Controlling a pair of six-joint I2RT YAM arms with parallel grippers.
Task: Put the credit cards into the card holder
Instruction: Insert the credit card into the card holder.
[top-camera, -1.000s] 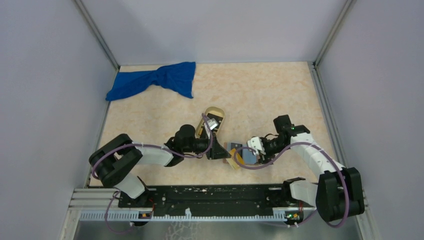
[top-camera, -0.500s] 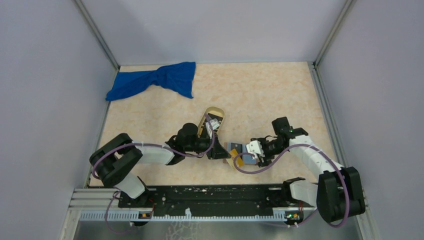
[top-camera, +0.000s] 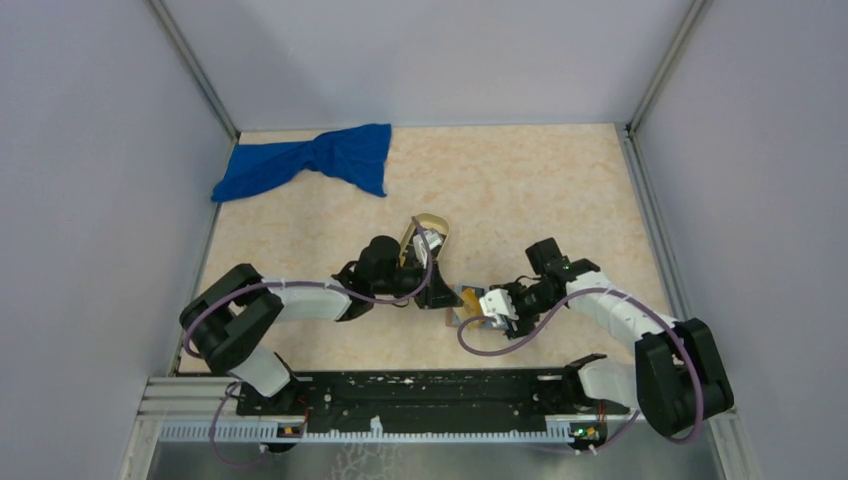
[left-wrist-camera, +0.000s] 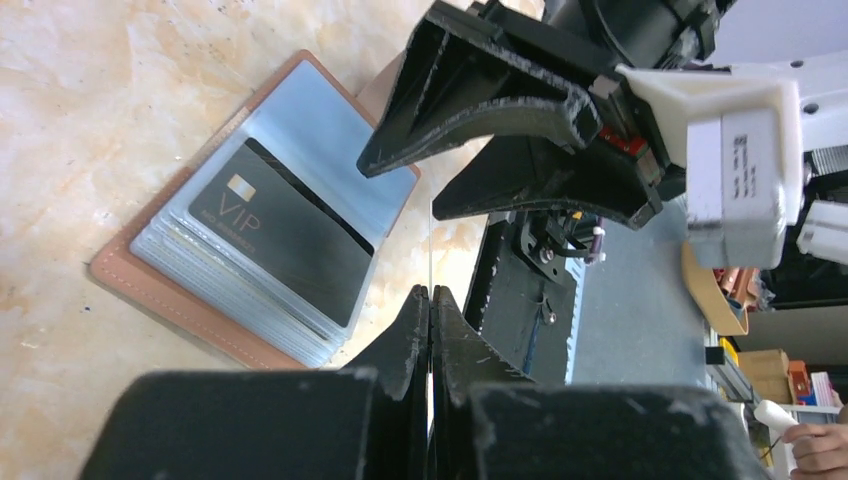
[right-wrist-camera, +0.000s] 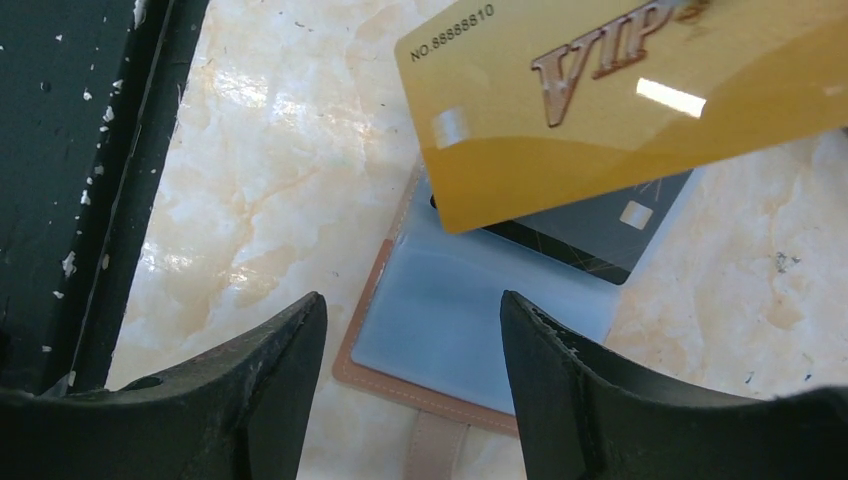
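Two cards can be counted for certain: one gold card (right-wrist-camera: 620, 90) and one black card (left-wrist-camera: 275, 240). There is one holder (left-wrist-camera: 330, 150), one oval tan tray (top-camera: 432, 218) and one blue cloth (top-camera: 320, 160), all on the marbled table (top-camera: 520, 190), with two arms reaching in.

The holder lies open and flat near the middle of the table, between the two grippers, brown rim outward and blue-grey sleeves up. The black card sits in it, lying over one half. The gold card hangs tilted in the air just above the holder, one corner over the black card. It is not in a sleeve.

The left gripper (left-wrist-camera: 430, 295) has its jaws pressed together on a thin card seen edge-on in its own wrist view, which matches the gold card. The right gripper (right-wrist-camera: 410, 320) stands wide apart and holds nothing. It hovers just over the holder, facing the left gripper.

The gold card reads "NO.88888810" along its top edge and "VIP" in large brown letters. The black card reads "VIP" beside a small pale chip, with a line of finer print beneath it that is too small to read. A white label on the right gripper's housing carries print too small to make out.

The tray lies just beyond the left gripper. The left gripper's white camera housing hides part of it from above. The cloth is crumpled at the far left corner.
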